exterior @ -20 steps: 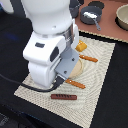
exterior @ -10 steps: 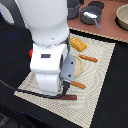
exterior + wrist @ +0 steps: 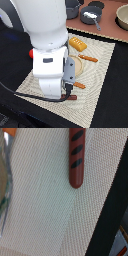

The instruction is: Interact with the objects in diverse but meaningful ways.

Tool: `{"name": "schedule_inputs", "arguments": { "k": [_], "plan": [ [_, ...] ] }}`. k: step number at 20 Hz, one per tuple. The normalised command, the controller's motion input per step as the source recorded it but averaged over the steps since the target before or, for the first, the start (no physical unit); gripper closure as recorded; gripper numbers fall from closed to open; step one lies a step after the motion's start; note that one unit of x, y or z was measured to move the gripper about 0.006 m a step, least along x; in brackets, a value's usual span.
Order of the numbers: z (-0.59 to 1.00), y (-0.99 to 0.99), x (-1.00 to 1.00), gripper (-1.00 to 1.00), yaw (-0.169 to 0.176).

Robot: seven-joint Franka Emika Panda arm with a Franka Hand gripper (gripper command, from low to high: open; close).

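The arm (image 3: 47,55) fills much of the exterior view, its white wrist housing low over the near part of a beige woven mat (image 3: 102,65) that lies on a dark desk (image 3: 117,95). The jaws are hidden beneath the housing in that view and do not appear in the wrist view, so it cannot be told whether they are wide, narrow or holding anything.

A brown sausage (image 3: 73,98) with dark grill marks lies flat on the mat, only its end peeking out from under the arm near the mat's front edge. The wrist view shows this sausage (image 3: 76,155) close up, lying on the weave with its rounded end free and nothing touching it; the mat's edge and the dark desk run just beside it.

Farther back on the mat sits a yellow-orange ridged bread block (image 3: 77,44). Near it, toward the exterior view's right, lies a thin orange stick-like piece (image 3: 88,58), and another small orange piece (image 3: 80,85) rests just beside the arm. A round tan plate (image 3: 77,67) is partly covered by the arm. A red tomato (image 3: 31,52) shows at the arm's other side, at the exterior view's left.

Beyond the mat, grey pots (image 3: 91,16) stand on a brown surface (image 3: 107,27).
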Motion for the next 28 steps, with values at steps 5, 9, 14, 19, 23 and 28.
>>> {"name": "schedule_inputs", "arguments": {
  "k": [5,9,14,19,23,28],
  "plan": [
    [-0.07,-0.18,0.50,-1.00,0.002],
    [-0.06,-0.02,0.48,-1.00,0.000],
    [-0.10,-0.07,0.33,-1.00,0.000],
    [-0.03,-0.11,0.38,-1.00,0.000],
    [-0.02,-0.14,0.42,-1.00,0.000],
    [-0.03,-0.13,0.42,-1.00,0.000]
  ]
}}
